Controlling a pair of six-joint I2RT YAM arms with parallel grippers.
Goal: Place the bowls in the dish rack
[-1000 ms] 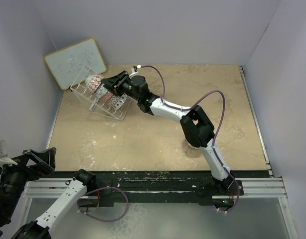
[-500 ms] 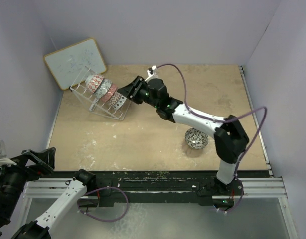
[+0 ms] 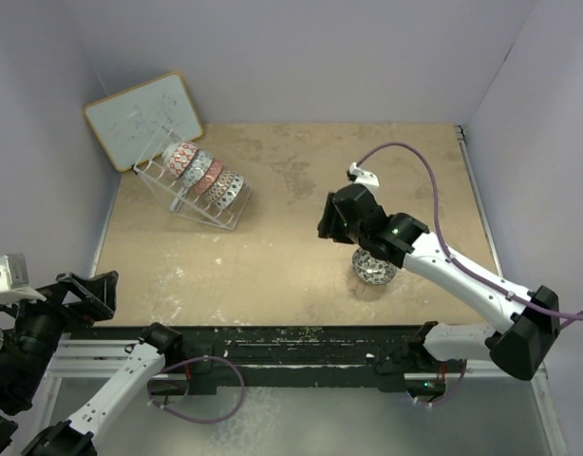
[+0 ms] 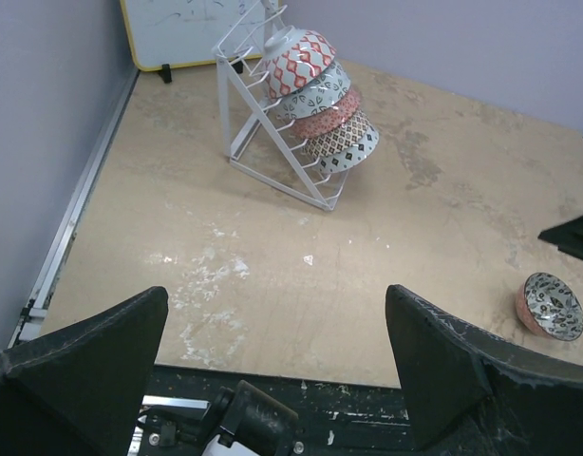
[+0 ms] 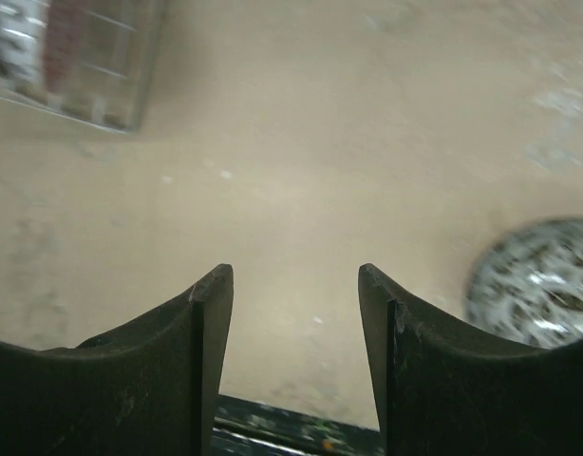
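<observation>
Right wrist view, somewhat blurred: the right end effector (image 5: 293,285) hangs open and empty. The loose bowl (image 5: 536,283) sits on the surface (image 5: 301,142) low to its right, probably just behind the fingertips. The left arm (image 3: 121,380) is well apart, and the rack (image 3: 192,199) is far left.

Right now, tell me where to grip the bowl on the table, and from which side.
Grip the bowl at its rim, from above, one finger inside and one outside: it sits upright, mouth up. The open right end effector is nearest.
</observation>
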